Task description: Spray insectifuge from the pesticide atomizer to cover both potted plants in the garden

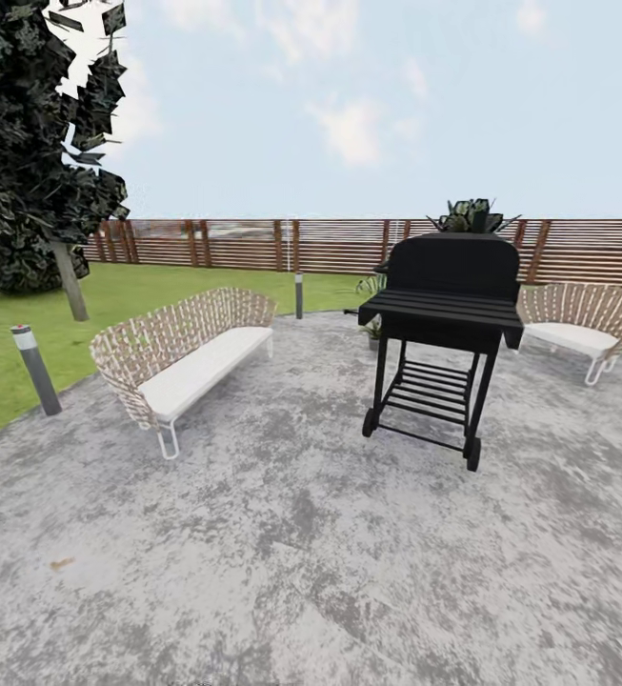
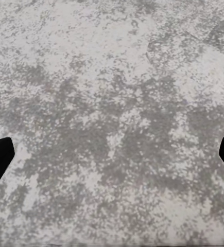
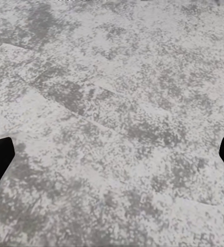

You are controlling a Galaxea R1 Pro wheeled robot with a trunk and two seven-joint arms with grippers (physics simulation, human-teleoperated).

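the garden (image 1: 25, 324) is showing green lawn, a grey mottled patio (image 1: 282, 553), two woven benches (image 1: 187, 348), one black grill (image 1: 444, 314); both grippers (image 2: 112, 154) (image 3: 112, 154) are gaping wide, holding nothing.

left claw (image 2: 112, 154) spread wide, right claw (image 3: 112, 157) likewise

Bright, even daylight under a pale cloudy sky (image 1: 349, 114), almost no cast shadows beneath the black grill (image 1: 444, 324), soft low-resolution render, wide-angle bending at the head view's edges, mottled grey paving (image 2: 112, 103) blurry in both wrist views
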